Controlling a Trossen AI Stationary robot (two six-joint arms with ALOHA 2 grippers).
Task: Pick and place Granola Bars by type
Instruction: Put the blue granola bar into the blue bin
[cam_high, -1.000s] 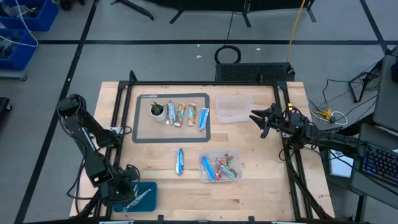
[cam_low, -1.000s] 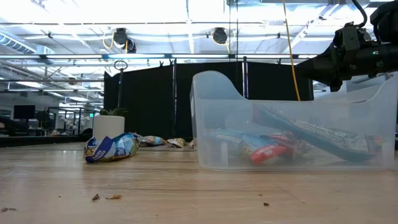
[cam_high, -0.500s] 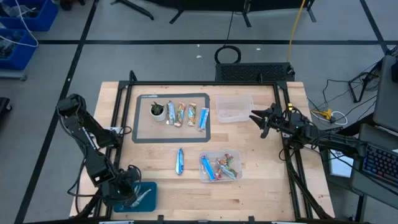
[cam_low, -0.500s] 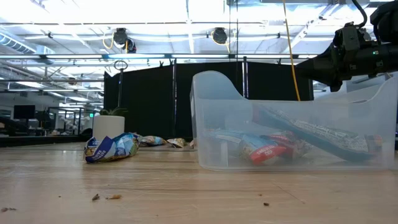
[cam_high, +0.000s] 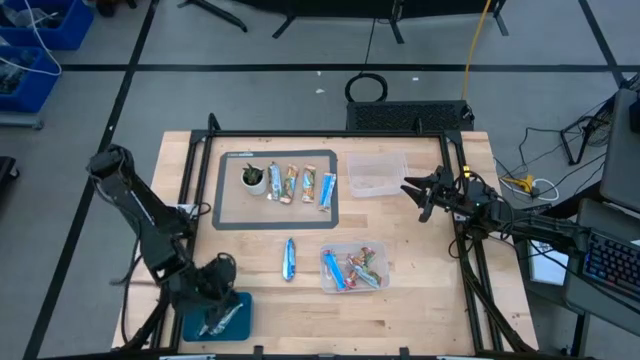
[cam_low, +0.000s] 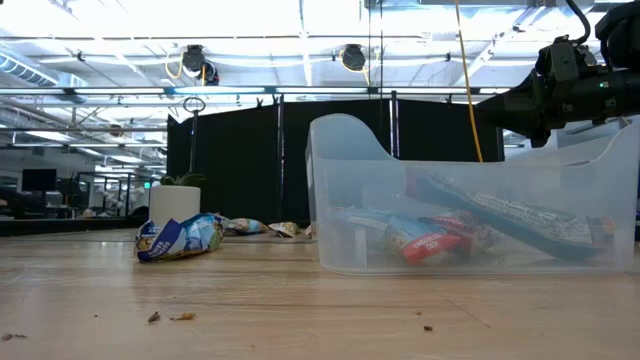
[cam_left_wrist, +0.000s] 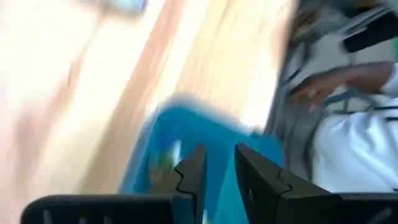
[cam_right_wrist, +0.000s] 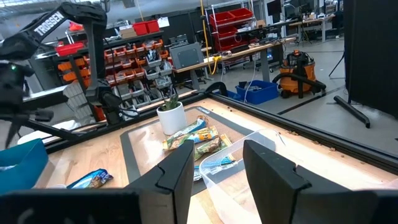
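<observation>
Left gripper (cam_high: 215, 280) fingers slightly parted, apparently empty, above silvery-blue wrapped bar (cam_high: 222, 321) lying diagonally in teal bin (cam_high: 193, 325); right gripper (cam_high: 412, 192) fingers parted, empty.

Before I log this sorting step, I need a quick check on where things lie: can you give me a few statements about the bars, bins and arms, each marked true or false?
1. One granola bar lies alone on the bare wood, left of the clear bin. True.
2. The clear bin nearest the right end effector is packed with bars. False: that clear bin looks nearly empty; the bars sit in the other one.
3. The left end effector is over the teal tray. True.
4. The white cup stands on the bare wood. False: it stands on the grey mat.
5. The right end effector grips a bar. False: its jaws stand open with nothing between them.
</observation>
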